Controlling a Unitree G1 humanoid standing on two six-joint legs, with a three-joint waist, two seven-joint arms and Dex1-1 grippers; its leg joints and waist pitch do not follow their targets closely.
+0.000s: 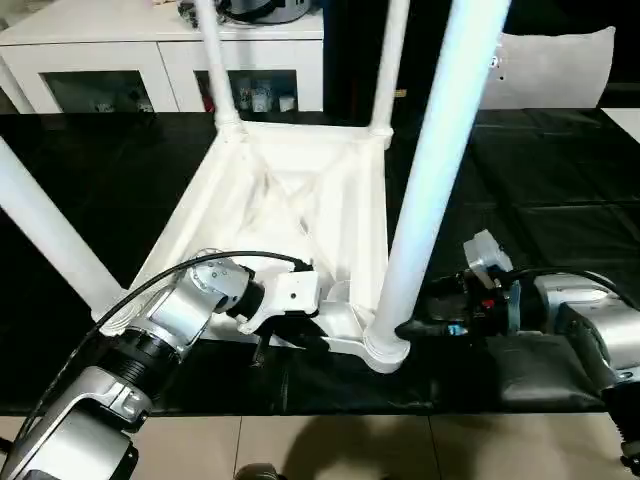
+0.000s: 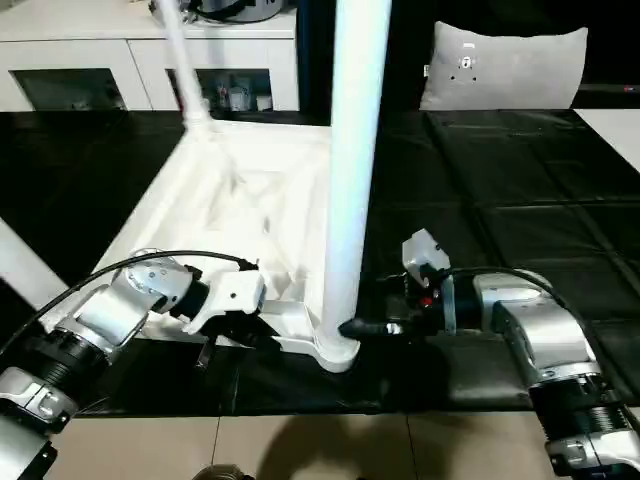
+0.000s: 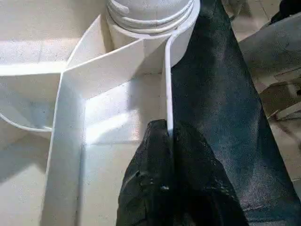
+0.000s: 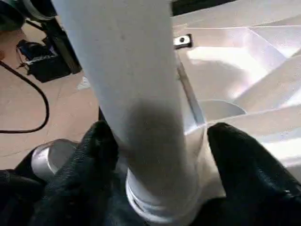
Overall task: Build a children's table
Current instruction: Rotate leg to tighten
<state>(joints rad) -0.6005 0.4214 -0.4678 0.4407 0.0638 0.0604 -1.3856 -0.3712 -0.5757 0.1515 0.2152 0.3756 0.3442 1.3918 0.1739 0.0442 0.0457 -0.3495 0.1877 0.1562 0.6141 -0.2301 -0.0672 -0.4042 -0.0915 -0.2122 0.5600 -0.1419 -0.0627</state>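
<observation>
Children's table (image 1: pixel 300 200): laid upside down on black counter (image 1: pixel 540 200), legs upward. Left claw (image 3: pixel 167 141): clamped on near rim. Right claw (image 4: pixel 157 146): spread around near-corner leg (image 1: pixel 430 190) base.

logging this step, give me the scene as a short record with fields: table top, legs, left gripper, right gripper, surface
table top: white table top lies underside up
legs: four legs stand in the corner sockets; near leg at the near right corner
left gripper: left gripper shut on the top's near rim
right gripper: right gripper, fingers either side of the near leg's base
surface: black-covered work table
</observation>
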